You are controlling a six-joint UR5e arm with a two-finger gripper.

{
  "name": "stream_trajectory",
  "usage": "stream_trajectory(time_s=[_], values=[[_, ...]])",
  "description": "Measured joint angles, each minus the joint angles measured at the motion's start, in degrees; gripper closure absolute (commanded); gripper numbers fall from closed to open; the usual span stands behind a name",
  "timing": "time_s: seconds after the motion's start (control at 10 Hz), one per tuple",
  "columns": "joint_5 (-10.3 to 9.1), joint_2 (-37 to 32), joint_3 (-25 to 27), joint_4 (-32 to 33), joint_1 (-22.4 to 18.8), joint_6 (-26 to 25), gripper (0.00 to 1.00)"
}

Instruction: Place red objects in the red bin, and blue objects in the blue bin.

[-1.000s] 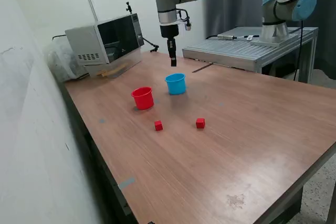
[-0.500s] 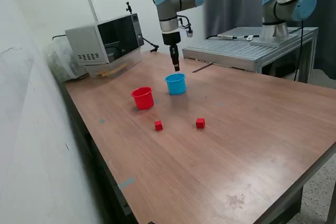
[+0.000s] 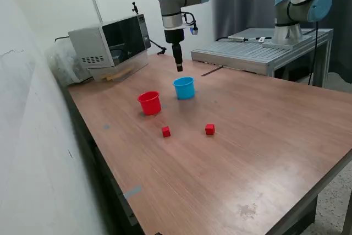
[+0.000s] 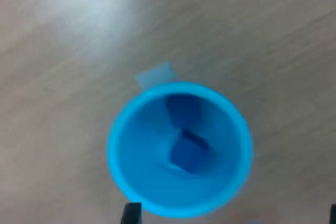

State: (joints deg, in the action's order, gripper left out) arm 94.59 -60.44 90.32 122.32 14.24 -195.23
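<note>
A wood-grain worktop [image 3: 264, 136] carries a red cup [image 3: 149, 103], with a light blue cup [image 3: 184, 88] just beside it toward the exterior view's right. Two red cubes [image 3: 166, 131] [image 3: 209, 129] lie nearer the camera than the red cup. A microwave [image 3: 110, 45] sits well behind it.

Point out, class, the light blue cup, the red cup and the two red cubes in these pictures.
Light blue cup [image 3: 184, 88]: exterior view, outer wall.
Red cup [image 3: 149, 103]: exterior view, outer wall.
Red cube nearer the red cup [image 3: 166, 131]: exterior view, top face.
Other red cube [image 3: 209, 129]: exterior view, front face.
</note>
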Motion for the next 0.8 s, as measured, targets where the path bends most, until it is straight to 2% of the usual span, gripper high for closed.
stream_trajectory(time_s=[0.2, 0.5, 0.8], values=[[-0.15, -0.1, -3.1, -1.9, -3.9, 2.8, 0.0], [-0.94, 0.5, -6.7, -2.7, -11.2, 4.4, 0.0], [-1.44, 6.2, -13.1, -4.0, -16.2, 5.9, 0.0]])
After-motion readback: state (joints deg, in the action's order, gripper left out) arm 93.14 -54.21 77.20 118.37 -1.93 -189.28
